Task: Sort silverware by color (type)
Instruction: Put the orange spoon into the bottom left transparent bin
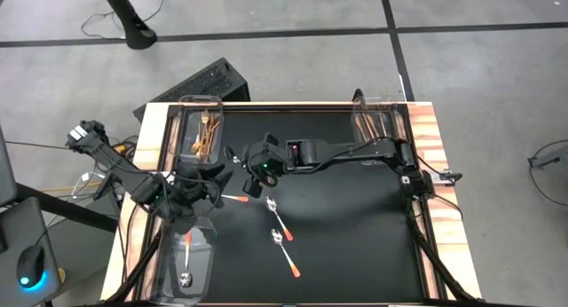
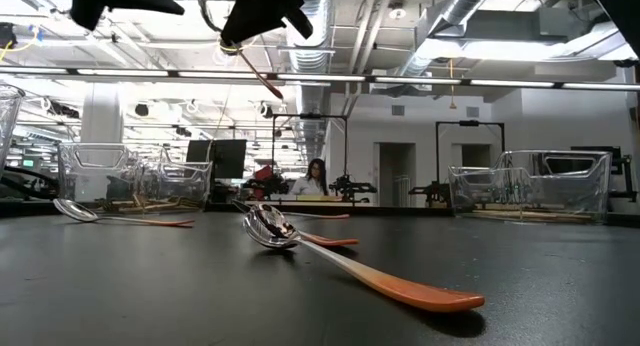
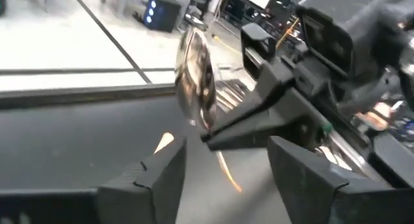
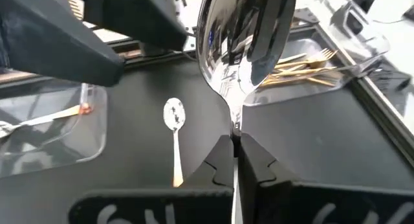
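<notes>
Right gripper (image 4: 234,153) jaws clamped on spoon (image 4: 242,36) neck, bowl foremost, long axis toward left gripper (image 3: 223,162), jaws apart just below, ready to receive.

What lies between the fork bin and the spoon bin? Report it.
The open left pincer hangs over the mat between the fork bin and the spoon bin, facing the right pincer, which grips a spoon. The high view shows it.

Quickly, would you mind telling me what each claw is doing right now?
Left claw: open, holding nothing, beside the raised spoon.
Right claw: shut on the spoon's neck, bowl up.
</notes>
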